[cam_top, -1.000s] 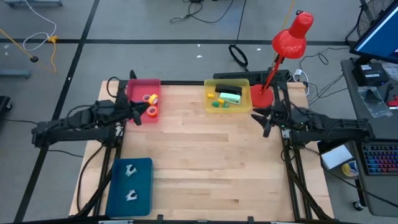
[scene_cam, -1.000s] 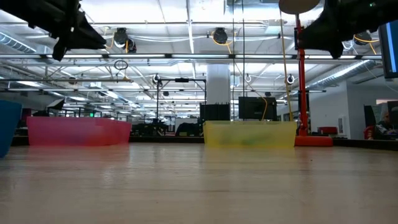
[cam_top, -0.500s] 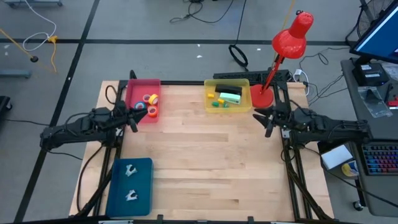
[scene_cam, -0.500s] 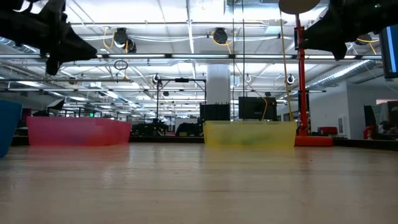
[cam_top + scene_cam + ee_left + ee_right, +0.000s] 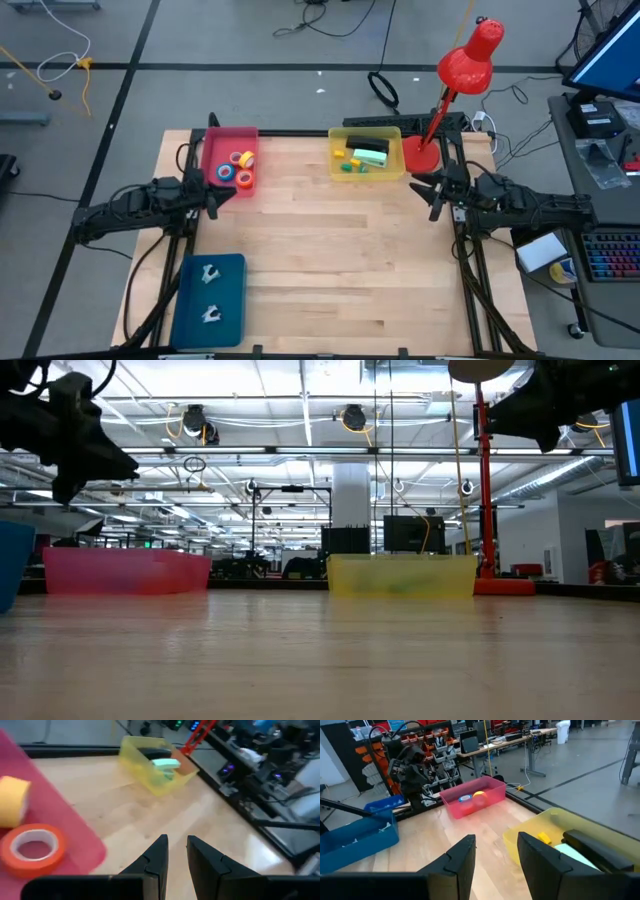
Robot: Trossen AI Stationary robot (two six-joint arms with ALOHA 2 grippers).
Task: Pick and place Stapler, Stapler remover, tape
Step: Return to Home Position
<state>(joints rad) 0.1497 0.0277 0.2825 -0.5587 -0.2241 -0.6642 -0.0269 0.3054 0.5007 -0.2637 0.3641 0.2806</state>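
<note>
– Pink plastic first: where is the tape?
– The tape rolls (image 5: pixel 240 166) lie together in the pink bin (image 5: pixel 230 132) at the table's far-left. The left wrist view shows a yellow and an orange one on its floor.
– And the rest?
– The staplers (image 5: pixel 370 152) sit in the yellow bin (image 5: pixel 335 150) farther along the far edge, a black and a mint-green one among them. Two staple removers (image 5: pixel 209 273) lie in the blue bin (image 5: pixel 237 300) at the near-left. One bin per kind, so I'd judge the sorting finished.
– Why are the arms out at the sides?
– Held clear of the bins for parking at home, I'd say. The left gripper (image 5: pixel 212 197) hovers at the pink bin's near corner, fingers a narrow gap apart, pinching nothing. The right gripper (image 5: pixel 428 198) hovers near the yellow bin, fingers partly open, also empty.
</note>
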